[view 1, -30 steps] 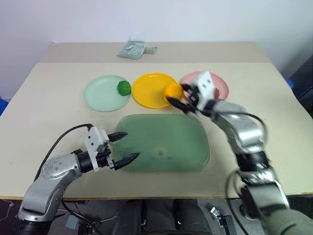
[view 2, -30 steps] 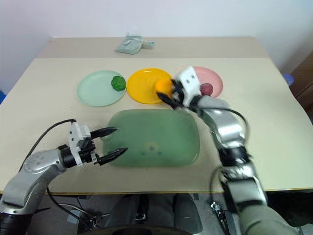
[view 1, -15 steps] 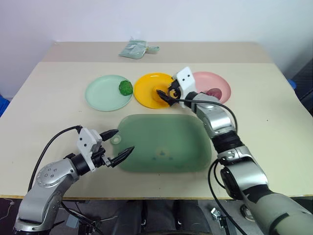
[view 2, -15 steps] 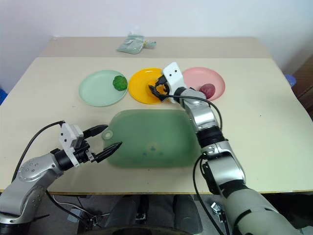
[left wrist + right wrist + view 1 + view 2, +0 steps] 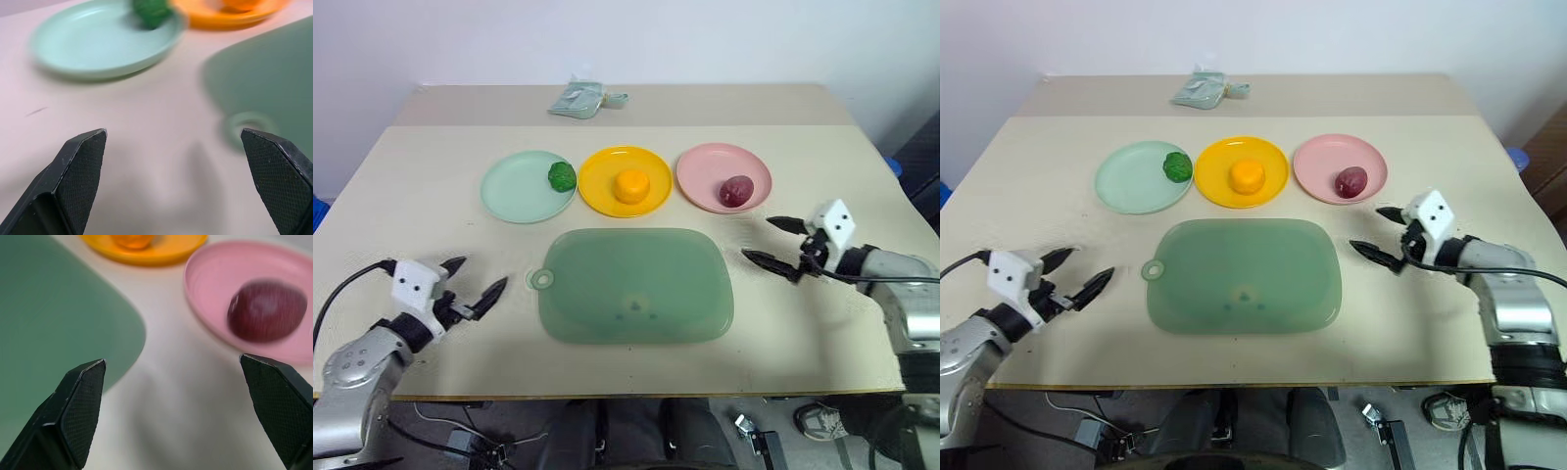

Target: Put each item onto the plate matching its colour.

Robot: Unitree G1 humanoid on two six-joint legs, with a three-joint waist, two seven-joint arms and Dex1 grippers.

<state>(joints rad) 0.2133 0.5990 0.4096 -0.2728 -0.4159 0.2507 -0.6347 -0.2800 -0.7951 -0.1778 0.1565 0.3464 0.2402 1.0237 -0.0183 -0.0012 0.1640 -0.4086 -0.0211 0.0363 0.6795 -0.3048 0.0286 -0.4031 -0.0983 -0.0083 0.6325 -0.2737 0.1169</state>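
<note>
Head view, plates: across the far side of the worktop (image 5: 862,186) sit the mint green plate (image 5: 514,191), then the yellow-orange plate (image 5: 607,196), then the pink plate (image 5: 705,181).
Head view, items: the bumpy green ball (image 5: 562,176) sits at the mint plate's edge nearest the yellow one; the round orange fruit (image 5: 631,185) is mid-plate on yellow; the dark red-purple fruit (image 5: 736,191) lies on pink. Every colour looks matched, so I judge the sorting done!
Head view, tray: the big translucent green tray (image 5: 635,285) lies bare, nearer than the plates, between the two arms.
Head view, left gripper: left gripper (image 5: 475,283) hovers low beside the tray's tab end, fingers spread, nothing between them; the green ball lies ahead and toward the middle.
Head view, right gripper: right gripper (image 5: 773,243) is off the tray's other end, fingers apart and empty; the purple fruit is just ahead of it, and this arm is the nearer one.
Left wrist view: two black fingertips (image 5: 80,166) stand wide apart over bare worktop; beyond them the mint plate and green ball (image 5: 152,11), blurred.
Right wrist view: fingertips (image 5: 80,406) wide apart; beyond them the purple fruit (image 5: 266,311), a smooth oval, resting on pink, with the tray's corner to one side.
</note>
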